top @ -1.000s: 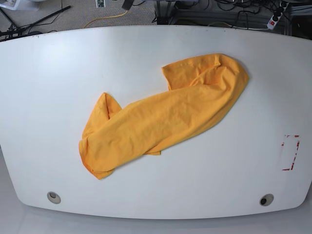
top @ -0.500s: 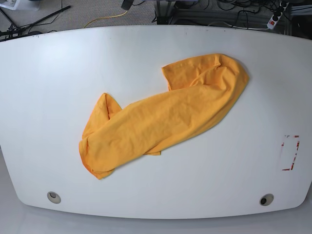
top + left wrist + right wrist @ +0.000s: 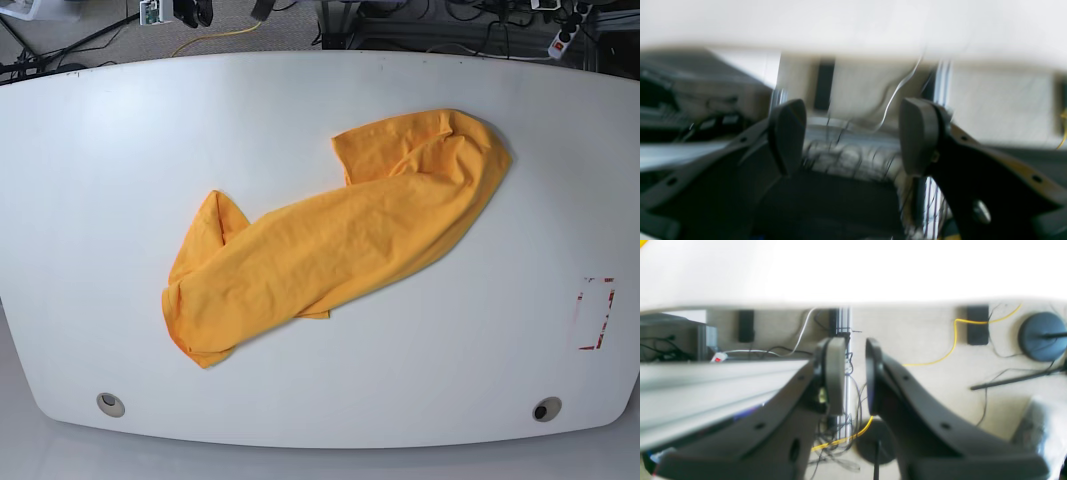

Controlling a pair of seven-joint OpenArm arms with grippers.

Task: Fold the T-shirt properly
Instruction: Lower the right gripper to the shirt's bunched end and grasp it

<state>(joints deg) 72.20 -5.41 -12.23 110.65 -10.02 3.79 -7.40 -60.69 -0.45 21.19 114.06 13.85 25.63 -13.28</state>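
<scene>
1. Lying bunched in a diagonal roll across the middle of the white table (image 3: 100, 150), the T-shirt (image 3: 330, 240) has not shifted from a second ago; no fold started.
2. New at the base view's top-left edge: a dark gripper tip, likely the right arm coming in.
3. Left gripper (image 3: 853, 136): jaws spread wide, empty, off the table.
4. Right gripper (image 3: 855, 373): jaws nearly together, narrow gap, pinching nothing.
5. No readable writing or brands; red-marked patch (image 3: 597, 312) too small to read.

Left gripper (image 3: 851, 133) jaws wide apart, right gripper (image 3: 853, 373) jaws narrowly parted
</scene>
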